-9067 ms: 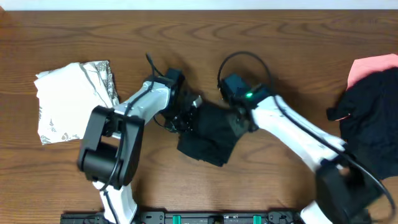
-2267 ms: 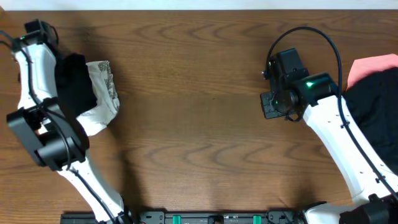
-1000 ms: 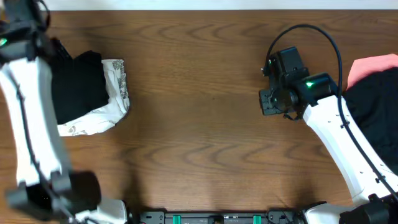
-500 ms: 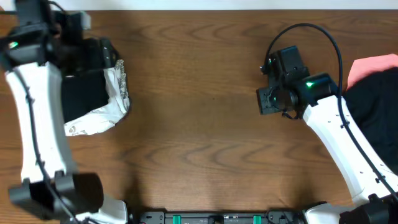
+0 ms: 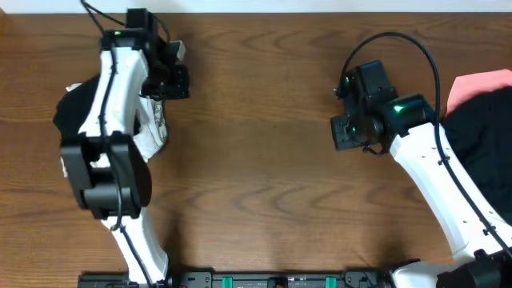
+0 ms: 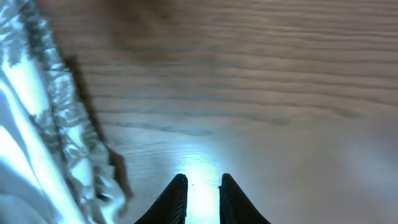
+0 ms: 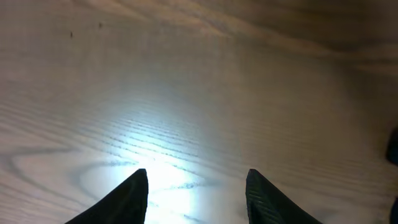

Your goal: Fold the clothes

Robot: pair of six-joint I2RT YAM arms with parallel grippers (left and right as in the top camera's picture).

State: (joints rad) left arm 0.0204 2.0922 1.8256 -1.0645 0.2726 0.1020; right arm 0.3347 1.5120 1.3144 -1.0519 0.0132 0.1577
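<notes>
A black shirt [image 5: 76,116] lies at the surface's [image 5: 256,184] 9 o'clock edge, on top of a white printed garment [image 5: 154,132] whose rumpled edge sticks out at the shirt's 3 o'clock side. The left arm partly covers both.

The left end effector [image 5: 174,78] hangs at 1 o'clock from that stack, just past the white edge. In its wrist view the fingers stand close together with a slim gap, gripping nothing.

At the 3 o'clock edge a dark heap [image 5: 480,160] lies over a pink piece [image 5: 478,84].

The right end effector [image 5: 342,132] is at the heap's 9 o'clock, over bare wood, fingers spread wide and empty.
</notes>
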